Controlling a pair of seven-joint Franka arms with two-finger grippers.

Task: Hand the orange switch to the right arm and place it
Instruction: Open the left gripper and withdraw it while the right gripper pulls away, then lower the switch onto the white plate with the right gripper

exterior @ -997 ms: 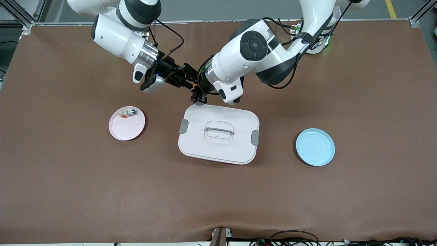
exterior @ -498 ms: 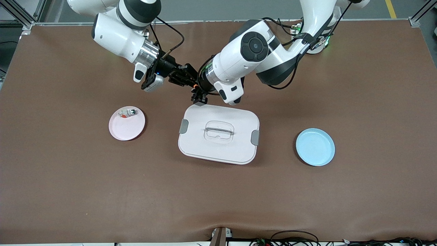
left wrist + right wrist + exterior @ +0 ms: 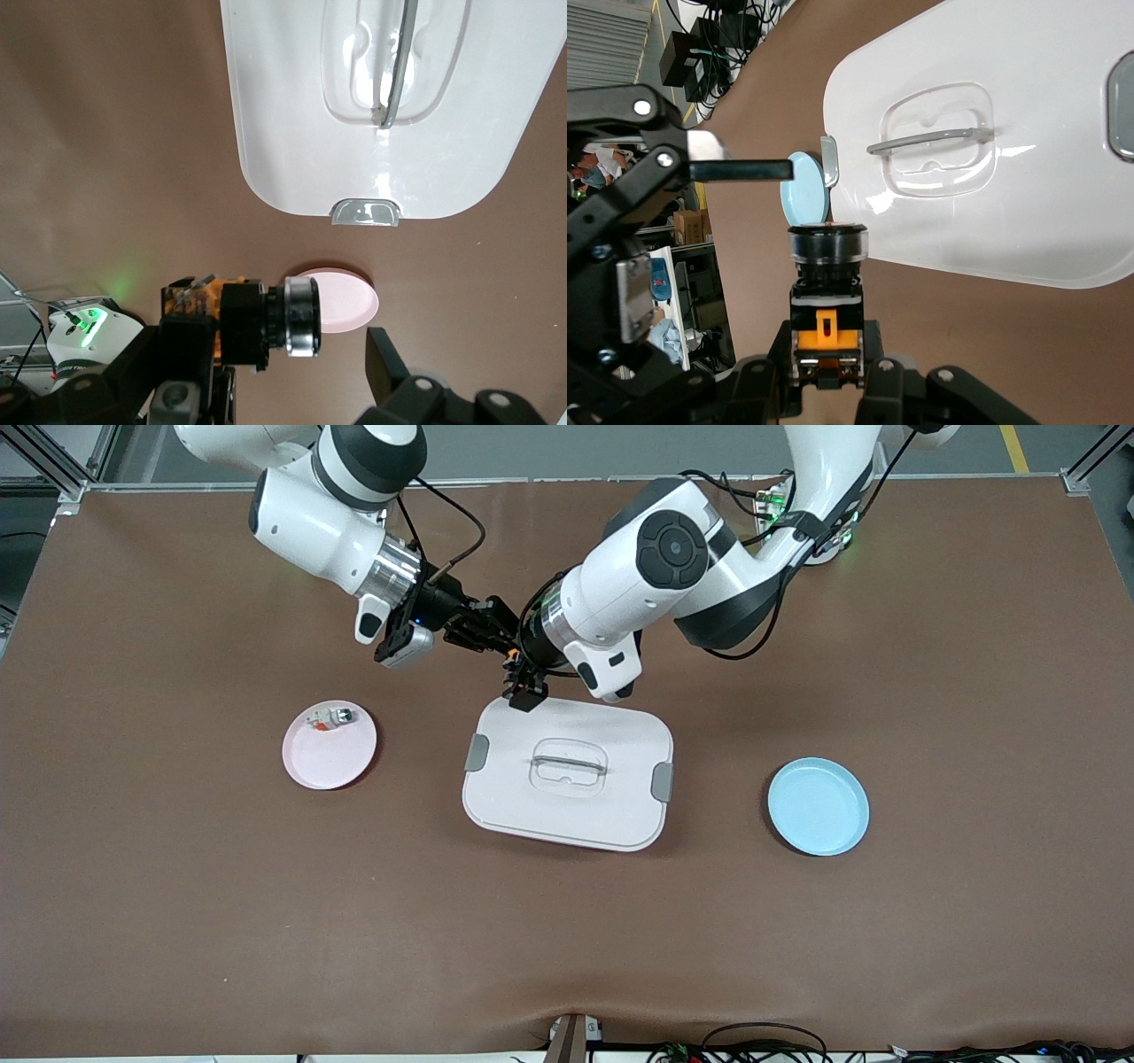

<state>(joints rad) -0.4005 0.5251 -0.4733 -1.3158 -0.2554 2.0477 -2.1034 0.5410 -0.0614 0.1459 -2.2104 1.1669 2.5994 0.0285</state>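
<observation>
Nearest the front camera, bare brown table [image 3: 567, 939] with cables at its edge. Farther in, three things in a row: a blue plate [image 3: 818, 806] toward the left arm's end, a white lidded box [image 3: 567, 772] in the middle with grey side clips and a clear handle recess, a pink plate [image 3: 329, 745] toward the right arm's end. On the pink plate, a whitish-clear small part [image 3: 332, 717] with green and red bits, lying at the rim farthest from the camera.

Above the table just past the box's far corner, at the right arm's end of the lid, the two grippers meeting. Right gripper [image 3: 498, 640], reaching in from the right arm [image 3: 319, 509], jaws clamped narrow on the orange switch [image 3: 827, 301]; in the right wrist view, orange body pinched between the fingers, round dark button end sticking out toward the box. Left gripper [image 3: 523, 682], coming from the left arm [image 3: 656, 576], jaws spread wide, one finger [image 3: 381, 359] standing clear of the switch's button end in the left wrist view, gripping nothing. In the front view, switch mostly hidden among the black fingers, only a speck of orange showing.

Box lid directly under the left gripper's lower finger; pink plate well apart from both grippers, nothing lying between
</observation>
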